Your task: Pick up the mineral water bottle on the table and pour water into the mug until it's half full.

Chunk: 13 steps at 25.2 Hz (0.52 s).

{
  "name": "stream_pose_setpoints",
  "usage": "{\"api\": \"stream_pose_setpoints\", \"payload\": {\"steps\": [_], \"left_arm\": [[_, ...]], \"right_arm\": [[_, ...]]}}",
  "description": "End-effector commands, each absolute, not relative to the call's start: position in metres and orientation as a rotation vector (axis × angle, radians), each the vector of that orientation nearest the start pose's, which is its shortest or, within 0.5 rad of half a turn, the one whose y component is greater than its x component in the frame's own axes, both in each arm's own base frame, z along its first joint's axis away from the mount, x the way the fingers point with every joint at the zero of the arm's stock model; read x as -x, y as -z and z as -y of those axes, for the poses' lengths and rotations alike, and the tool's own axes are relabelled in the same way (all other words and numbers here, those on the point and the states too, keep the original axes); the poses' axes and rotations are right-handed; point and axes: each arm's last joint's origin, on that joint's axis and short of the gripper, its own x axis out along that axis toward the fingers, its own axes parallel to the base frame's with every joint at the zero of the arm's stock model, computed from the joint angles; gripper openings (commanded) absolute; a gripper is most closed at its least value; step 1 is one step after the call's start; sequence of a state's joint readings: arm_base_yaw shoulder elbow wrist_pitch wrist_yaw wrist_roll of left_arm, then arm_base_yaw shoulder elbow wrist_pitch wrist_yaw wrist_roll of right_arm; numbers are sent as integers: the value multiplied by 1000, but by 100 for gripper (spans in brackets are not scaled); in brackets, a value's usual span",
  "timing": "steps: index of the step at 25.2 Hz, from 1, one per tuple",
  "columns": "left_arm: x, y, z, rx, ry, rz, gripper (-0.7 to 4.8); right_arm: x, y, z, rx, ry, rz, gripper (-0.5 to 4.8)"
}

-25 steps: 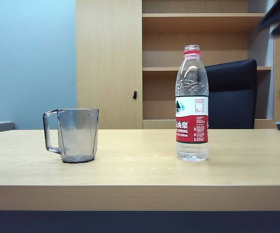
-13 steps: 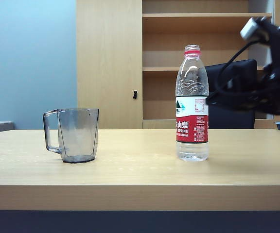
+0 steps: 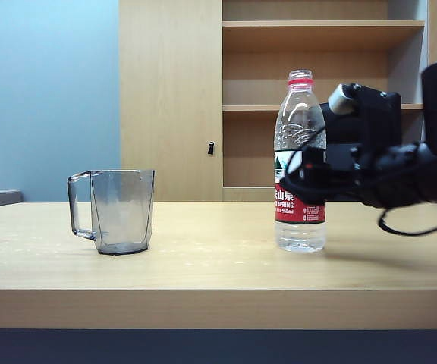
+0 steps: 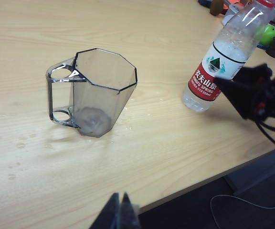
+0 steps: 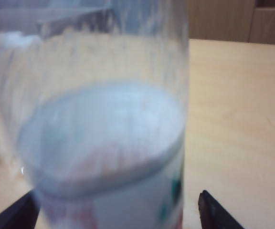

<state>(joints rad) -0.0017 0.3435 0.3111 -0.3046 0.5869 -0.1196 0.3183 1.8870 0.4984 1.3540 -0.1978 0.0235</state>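
The mineral water bottle [image 3: 300, 163] stands upright and uncapped on the table [image 3: 203, 265], right of centre. My right gripper [image 3: 303, 182] reaches in level from the right at label height. In the right wrist view it [image 5: 116, 212] is open: the bottle [image 5: 104, 143] fills the space between its dark fingers [image 5: 213, 213], with a gap showing beside one finger. The smoky mug [image 3: 114, 211] stands apart to the left, handle outward. It looks empty in the left wrist view [image 4: 95, 93]. My left gripper [image 4: 121, 207] hovers shut near the table's front edge. The water level in the bottle is unclear.
A dark chair [image 3: 366, 144] and wooden shelves [image 3: 317, 68] stand behind the table. Small drops [image 4: 18, 143] wet the wood around the mug. Small objects, one a green ball [image 4: 269, 34], lie beyond the bottle. A cable [image 4: 237, 202] trails below the table edge.
My right arm has swung down from the upper right to the bottle, and its jaws now flank the label. Bottle and mug have not moved.
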Motion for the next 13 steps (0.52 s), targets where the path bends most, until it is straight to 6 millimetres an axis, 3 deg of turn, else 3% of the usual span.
{"api": "stream_pose_setpoints", "payload": {"steps": [1,3,5,7,9,13], "left_arm": [[-105,-216,16,201,557,-347,-2],[-105,-217,16,200,559,-342,-2],[-106,-217,16,198,559,-334,-2],[-106,-219,16,191,561,-309,-2],[-107,-223,16,179,565,-269,-2],[-108,-229,16,161,569,-210,-2]], "right_arm": [[-295,-130,-104,-38,-526,-10,479],[-300,-132,-106,-48,-525,-25,479],[-303,-132,-107,-51,-526,-46,372],[-306,-132,-109,-49,-548,-69,328],[-308,-132,-110,-47,-555,-78,244],[-308,-143,-110,54,-578,-17,233]]}}
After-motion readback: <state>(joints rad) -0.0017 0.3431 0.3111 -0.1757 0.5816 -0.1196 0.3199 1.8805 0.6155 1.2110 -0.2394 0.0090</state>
